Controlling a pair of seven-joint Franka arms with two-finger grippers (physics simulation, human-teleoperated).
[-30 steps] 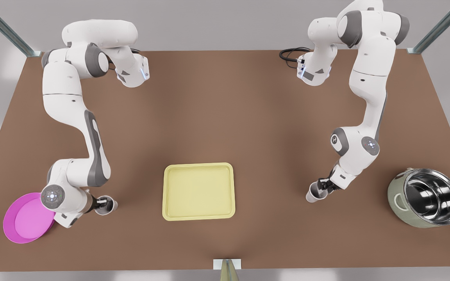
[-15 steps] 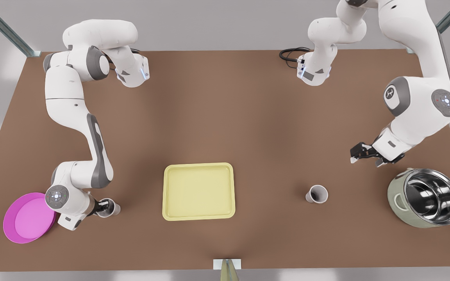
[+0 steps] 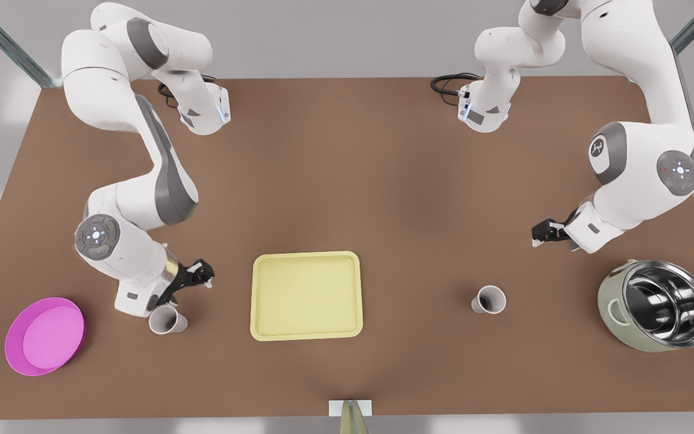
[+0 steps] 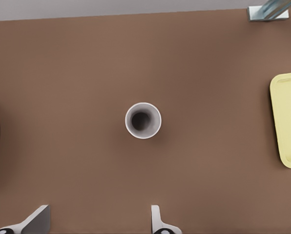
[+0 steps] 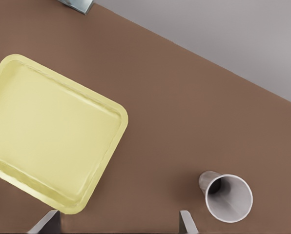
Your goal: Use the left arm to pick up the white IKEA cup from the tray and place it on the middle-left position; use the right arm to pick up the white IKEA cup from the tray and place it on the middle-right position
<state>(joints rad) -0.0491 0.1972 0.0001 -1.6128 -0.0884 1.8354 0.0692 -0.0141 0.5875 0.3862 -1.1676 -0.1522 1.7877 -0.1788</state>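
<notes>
Hovering left gripper, right gripper, fingers cropped

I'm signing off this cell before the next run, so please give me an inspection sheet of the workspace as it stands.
Surface: brown table, no marks seen.
Job's things: tray, no cup on it; one white cup stands on the table toward the front view's right; other white cup stands toward its left.
Clutter: pink dish; steel-lined pot.
Grippers: left gripper open, apart from the one white cup; right gripper open, apart from the other white cup.
Cables: black cable at an arm base.
Surroundings: grey wall; metal struts at the far corners.
</notes>
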